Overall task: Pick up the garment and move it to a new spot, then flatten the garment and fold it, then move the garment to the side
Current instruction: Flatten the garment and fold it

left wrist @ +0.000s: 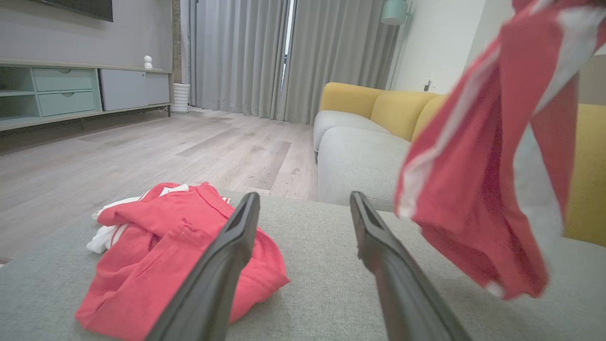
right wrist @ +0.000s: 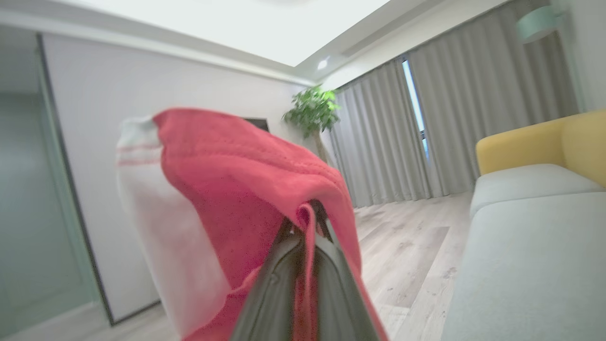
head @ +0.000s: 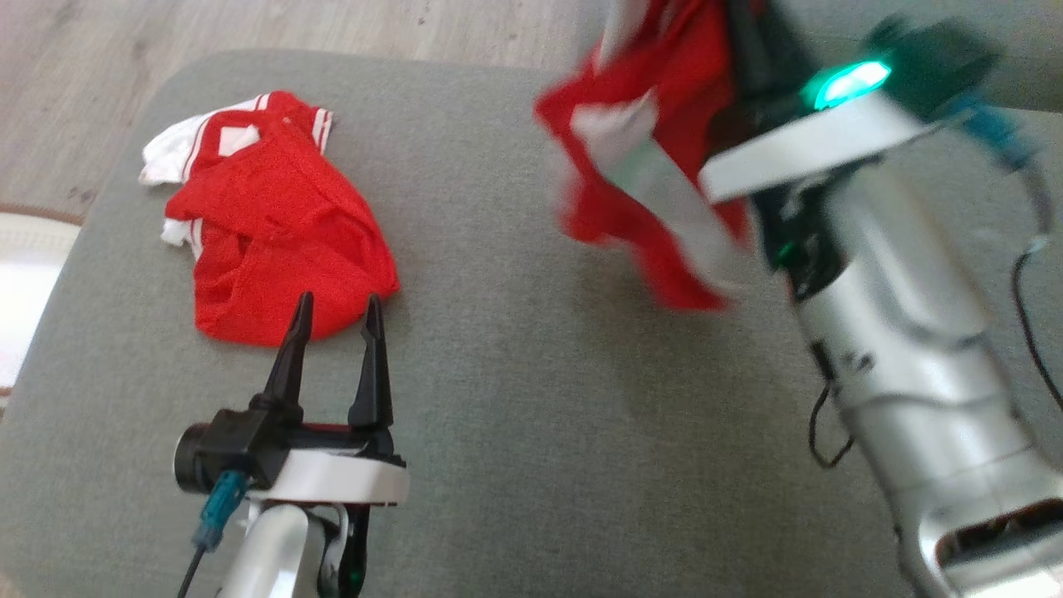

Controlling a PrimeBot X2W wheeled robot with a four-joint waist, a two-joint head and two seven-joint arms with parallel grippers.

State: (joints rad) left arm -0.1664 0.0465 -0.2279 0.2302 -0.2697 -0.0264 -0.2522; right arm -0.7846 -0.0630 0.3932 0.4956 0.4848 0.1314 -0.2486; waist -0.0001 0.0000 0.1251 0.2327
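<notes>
Broad grey fabric-covered surface (head: 531, 432) beneath both arms. Above its far right part, lifted clear and blurred: red sports garment with white stripes (head: 656, 199), hanging in loose folds, touching nothing below. Pinched at a bunched red edge between the pressed-together fingers of the right end effector (right wrist: 307, 222), silver forearm (head: 905, 349) angled up from the lower right. On the surface's left, crumpled second red-and-white garment (head: 274, 241), lying well apart from the hanging one. Just beside its near hem, left end effector (head: 339, 303), dark fingers spread wide, gripping nothing.
</notes>
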